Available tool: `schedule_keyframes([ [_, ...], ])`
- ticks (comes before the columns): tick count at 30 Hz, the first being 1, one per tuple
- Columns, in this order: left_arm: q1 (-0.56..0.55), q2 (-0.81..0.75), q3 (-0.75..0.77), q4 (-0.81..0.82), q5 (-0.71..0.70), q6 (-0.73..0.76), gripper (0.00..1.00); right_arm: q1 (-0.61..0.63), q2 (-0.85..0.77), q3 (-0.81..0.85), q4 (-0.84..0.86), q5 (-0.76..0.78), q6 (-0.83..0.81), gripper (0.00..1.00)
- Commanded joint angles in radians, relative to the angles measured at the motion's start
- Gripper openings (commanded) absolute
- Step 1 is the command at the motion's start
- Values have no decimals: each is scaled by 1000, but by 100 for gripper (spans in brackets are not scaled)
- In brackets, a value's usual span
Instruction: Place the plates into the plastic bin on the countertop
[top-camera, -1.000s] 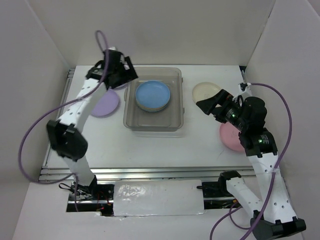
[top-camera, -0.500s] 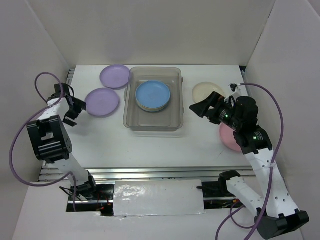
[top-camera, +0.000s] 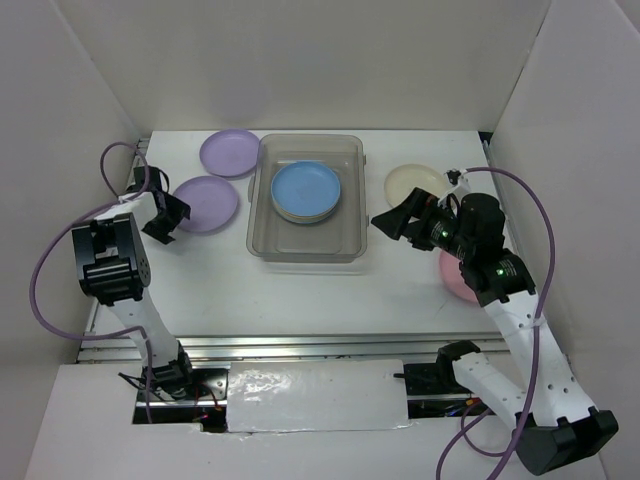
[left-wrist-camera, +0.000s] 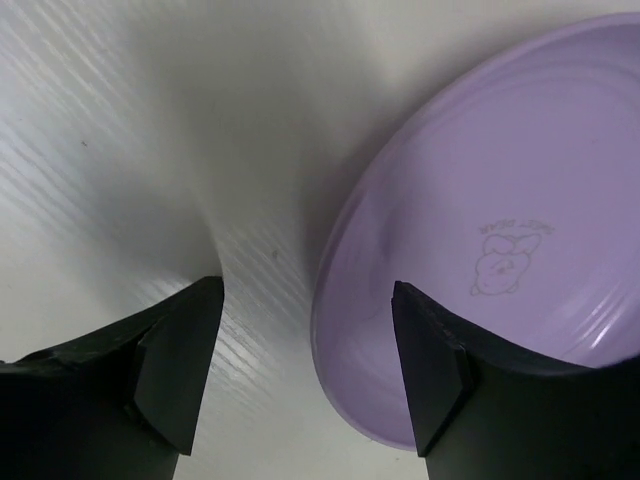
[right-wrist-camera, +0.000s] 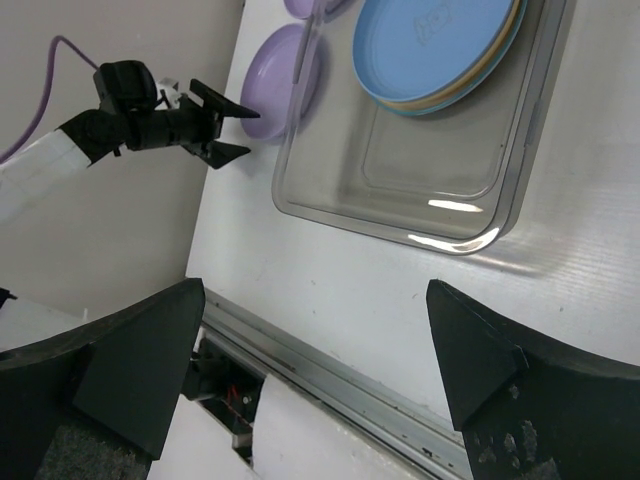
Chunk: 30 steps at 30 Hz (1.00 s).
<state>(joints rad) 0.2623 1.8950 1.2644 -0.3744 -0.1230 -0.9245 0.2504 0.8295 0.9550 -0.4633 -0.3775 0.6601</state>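
Spread left claw straddles the rim of a lavender plate (right claw gapes empty); a shallow pinch could skid it away.

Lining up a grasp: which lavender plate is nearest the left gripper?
The front round lavender plastic plate, by the left gripper; the rear lavender plate lies farther.

place: robot lab test cell | enclosure: plain white panel walls on left, far and right | bench: white countertop, metal rail along near edge | rig: left arm and right arm bolted there, loose purple cable, bare wiring by left base
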Motion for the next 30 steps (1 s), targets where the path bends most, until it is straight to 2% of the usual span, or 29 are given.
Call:
schedule_keyframes([
  [1,0,19,15,-5,-34,-20,81,6,-13,-2,45,-3,-33,100],
  [4,-3,41,24,-12,-36,-25,64,1,-21,-7,43,-6,-34,100],
  [6,-3,38,21,-17,-49,-34,44,3,-24,-9,46,-8,-33,100],
  [7,0,33,24,-50,-56,-42,11,0,-26,-9,46,-9,-34,100],
  [8,0,9,35,-76,-87,-59,0,1,-27,-10,45,-8,-34,100],
  [10,-3,-42,39,-128,-133,-79,0,0,-27,-10,48,-6,-30,100],
  [13,-6,-206,43,-260,-262,-163,0,-2,-32,-12,49,-11,-27,100],
  [14,-9,-323,29,-291,-294,-193,0,0,-32,-10,49,-11,-27,100],
  [16,-43,-446,9,-238,-345,-163,0,-2,-36,-9,46,-5,-27,100],
  [17,-55,-536,-6,-178,-327,-87,0,0,-33,-7,46,-3,-27,100],
  [19,-127,-565,56,-54,-247,-16,0,-5,-33,-5,37,5,-30,100],
  [22,-251,-443,214,-82,-141,110,0,-13,-41,-1,29,15,-22,100],
  [23,-297,-334,346,-116,-118,148,0,-25,-44,2,23,26,-22,100],
  [24,-352,-279,413,-164,-75,177,0,-34,-52,10,-6,38,-17,100],
  [25,-380,-219,547,-205,-51,185,0,-43,-68,31,-24,52,-13,100],
  [26,-406,-111,616,-230,-34,222,0,-69,-82,36,-38,61,-11,100],
  [28,-469,-15,788,-329,-29,236,0,-97,-121,50,-55,68,-14,100],
  [30,-512,88,861,-362,-29,253,0,-135,-133,63,-84,51,-30,100],
])
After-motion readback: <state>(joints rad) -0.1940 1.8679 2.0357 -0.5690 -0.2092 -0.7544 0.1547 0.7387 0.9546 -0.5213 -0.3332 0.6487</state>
